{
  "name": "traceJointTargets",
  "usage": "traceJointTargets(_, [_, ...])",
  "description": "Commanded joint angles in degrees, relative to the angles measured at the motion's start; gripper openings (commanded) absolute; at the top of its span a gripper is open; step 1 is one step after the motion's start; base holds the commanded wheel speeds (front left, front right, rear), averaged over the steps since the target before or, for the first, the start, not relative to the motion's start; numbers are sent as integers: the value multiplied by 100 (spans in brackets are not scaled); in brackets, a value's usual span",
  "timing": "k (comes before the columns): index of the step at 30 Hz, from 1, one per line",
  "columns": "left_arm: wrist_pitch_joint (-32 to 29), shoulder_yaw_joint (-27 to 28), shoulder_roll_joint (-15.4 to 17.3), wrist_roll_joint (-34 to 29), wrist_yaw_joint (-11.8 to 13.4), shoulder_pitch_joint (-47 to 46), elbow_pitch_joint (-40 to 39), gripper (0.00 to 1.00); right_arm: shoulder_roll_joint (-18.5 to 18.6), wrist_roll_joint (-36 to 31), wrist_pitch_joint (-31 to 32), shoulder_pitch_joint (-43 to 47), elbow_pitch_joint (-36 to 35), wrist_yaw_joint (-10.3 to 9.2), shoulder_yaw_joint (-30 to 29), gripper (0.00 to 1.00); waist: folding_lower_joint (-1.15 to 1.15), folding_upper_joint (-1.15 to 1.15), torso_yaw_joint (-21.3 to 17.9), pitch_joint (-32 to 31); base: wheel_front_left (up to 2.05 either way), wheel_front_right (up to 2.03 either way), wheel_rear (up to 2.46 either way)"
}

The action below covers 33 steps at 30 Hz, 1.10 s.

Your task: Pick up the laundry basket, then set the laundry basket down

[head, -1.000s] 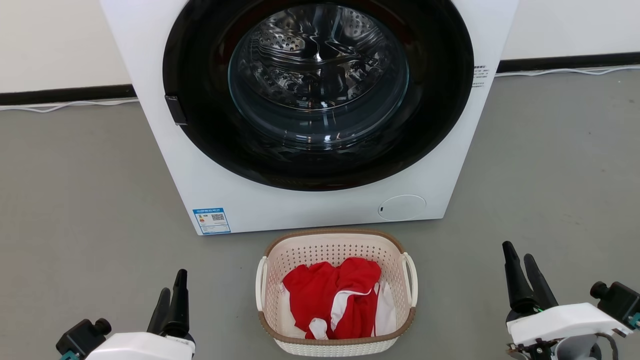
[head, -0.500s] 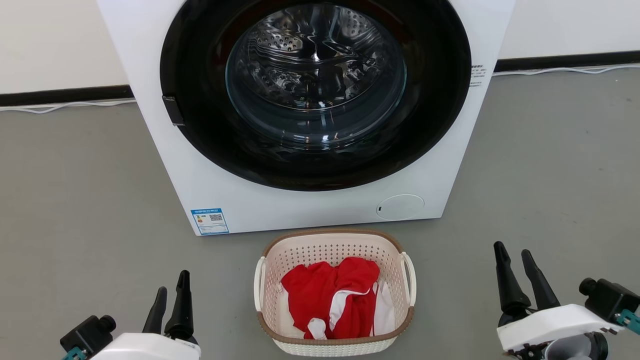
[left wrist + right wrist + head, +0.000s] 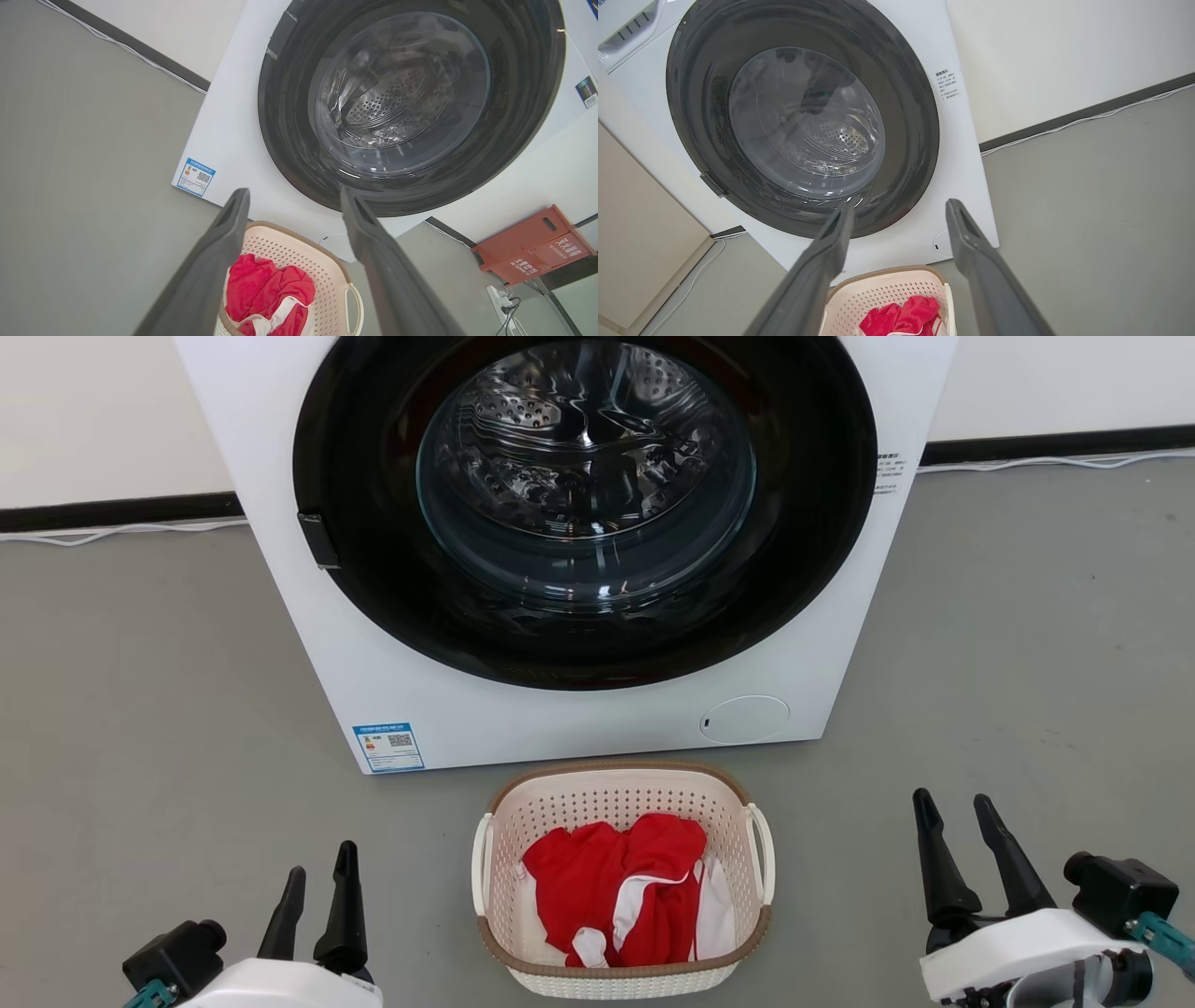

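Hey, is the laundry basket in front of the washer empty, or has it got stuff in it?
Not empty. The laundry basket holds bunched red and white clothing lying low inside, well short of full.

Both arms turn their grippers slightly in place.
The right gripper [image 3: 950, 796] has turned a little; the left gripper [image 3: 322, 858] has turned a little too, and the fingers [image 3: 938, 859] of each now show a wider gap between them.
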State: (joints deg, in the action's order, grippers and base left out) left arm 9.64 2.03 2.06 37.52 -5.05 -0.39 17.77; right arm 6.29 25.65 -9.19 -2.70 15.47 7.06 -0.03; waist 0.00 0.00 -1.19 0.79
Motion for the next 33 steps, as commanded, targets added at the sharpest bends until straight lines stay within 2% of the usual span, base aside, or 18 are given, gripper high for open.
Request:
traceJointTargets(1, [82, 131, 66, -208, 36, -105, -123, 100, 66, -216, -126, -242, -136, 33, 94, 100, 0, 0, -4, 2, 0, 0, 0])
traceJointTargets(29, [535, 146, 82, -1916, 149, -87, -60, 100, 48, -2013, -580, -293, 96, 43, 63, 100, 0, 0, -61, 58, 0, 0, 0])
traceJointTargets(33, [536, 157, 82, -1933, 152, -87, -56, 100, 24, -1985, -581, -309, 129, 43, 37, 100, 0, 0, -60, 55, 0, 0, 0])
